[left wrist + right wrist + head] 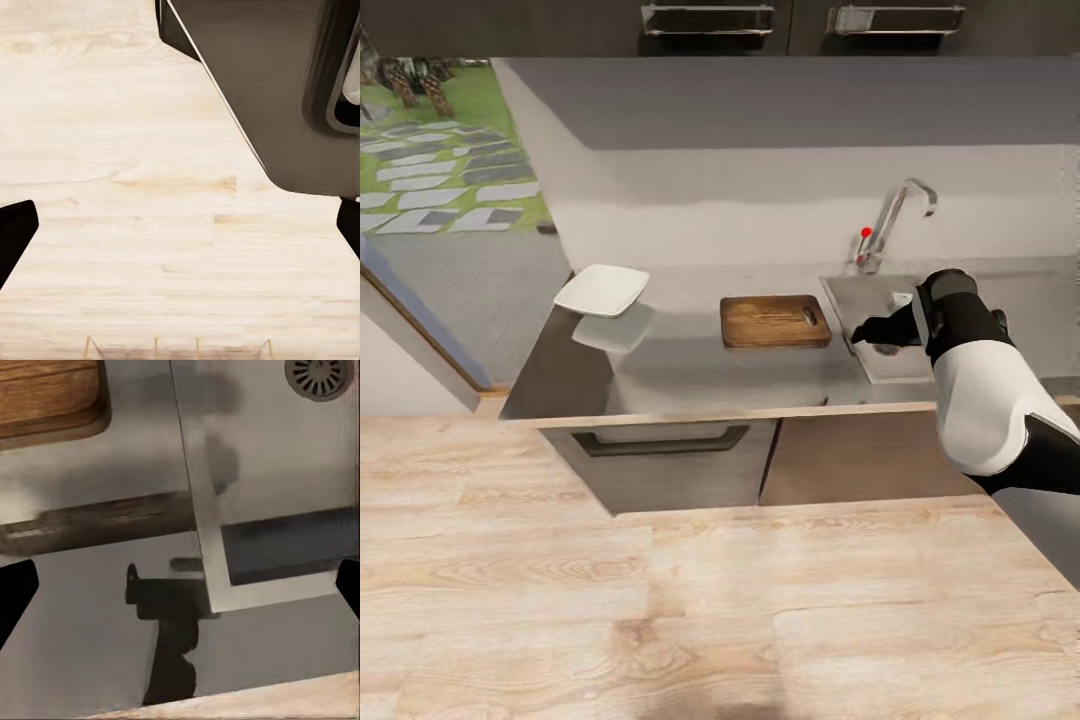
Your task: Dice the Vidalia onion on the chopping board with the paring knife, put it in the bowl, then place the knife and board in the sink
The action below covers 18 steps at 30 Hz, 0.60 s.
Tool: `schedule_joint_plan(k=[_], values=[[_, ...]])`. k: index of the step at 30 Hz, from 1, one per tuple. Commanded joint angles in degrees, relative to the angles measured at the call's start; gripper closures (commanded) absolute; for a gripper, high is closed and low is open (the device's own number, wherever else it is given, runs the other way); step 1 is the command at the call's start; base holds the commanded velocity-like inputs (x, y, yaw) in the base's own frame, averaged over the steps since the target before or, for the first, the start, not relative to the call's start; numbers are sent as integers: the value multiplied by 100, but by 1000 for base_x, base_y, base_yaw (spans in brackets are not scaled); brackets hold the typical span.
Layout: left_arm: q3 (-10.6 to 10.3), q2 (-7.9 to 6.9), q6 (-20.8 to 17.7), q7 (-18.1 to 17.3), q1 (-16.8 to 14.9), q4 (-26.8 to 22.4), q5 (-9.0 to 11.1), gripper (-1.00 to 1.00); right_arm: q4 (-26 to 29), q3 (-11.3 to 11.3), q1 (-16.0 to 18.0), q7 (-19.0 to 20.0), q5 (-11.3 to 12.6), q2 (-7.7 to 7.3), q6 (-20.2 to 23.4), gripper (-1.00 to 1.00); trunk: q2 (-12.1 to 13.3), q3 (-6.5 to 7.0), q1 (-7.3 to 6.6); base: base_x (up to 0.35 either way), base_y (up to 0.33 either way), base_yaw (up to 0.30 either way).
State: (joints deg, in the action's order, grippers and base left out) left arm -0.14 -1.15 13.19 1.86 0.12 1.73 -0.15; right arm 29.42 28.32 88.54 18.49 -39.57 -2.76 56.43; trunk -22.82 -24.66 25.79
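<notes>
- The step in hand looks like the first one — fetching the Vidalia onion from the sink [880, 360]. I cannot make out the onion in any view; the right arm covers much of the basin in the head view, and the right wrist view shows bare steel and the round drain [319, 376].
- The right hand [862, 334] hangs over the sink's rim on the side toward the chopping board [775, 321]. Its fingertips sit wide apart at the edges of the right wrist view with nothing between them — open and empty, as far as I can judge.
- The left hand [180, 232] is likewise spread wide and empty, pointed at the wooden floor [112, 150] beside a dark cabinet front.
- Next move, by my reading: carry the right hand further from the board, over the basin proper, locate the onion, then lower in past the rim.
- Edges to mind: the sink's raised lip just under the hand, and the tap [895, 220] behind the basin.
- Open room: the table [680, 365] is bare between the board and its front edge. The bowl [603, 290] stands well apart from the board, on the side away from the sink.
- The paring knife is not clear to me; a small dark mark on the board may be its handle slot.
</notes>
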Motion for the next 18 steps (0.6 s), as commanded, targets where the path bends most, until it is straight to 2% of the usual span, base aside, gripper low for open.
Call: schedule_joint_plan(k=[1, 18], values=[[-3, 0, 35, 16, -3, 11, -3, -100, 3, 28, 5, 49, -61, 3, 8, -100, -10, -8, 0, -330, -134, 0], [-3, 0, 35, 16, -3, 11, -3, -100, -15, 30, 5, 49, -60, 22, 8, -100, -10, -8, 0, -325, -143, 0]])
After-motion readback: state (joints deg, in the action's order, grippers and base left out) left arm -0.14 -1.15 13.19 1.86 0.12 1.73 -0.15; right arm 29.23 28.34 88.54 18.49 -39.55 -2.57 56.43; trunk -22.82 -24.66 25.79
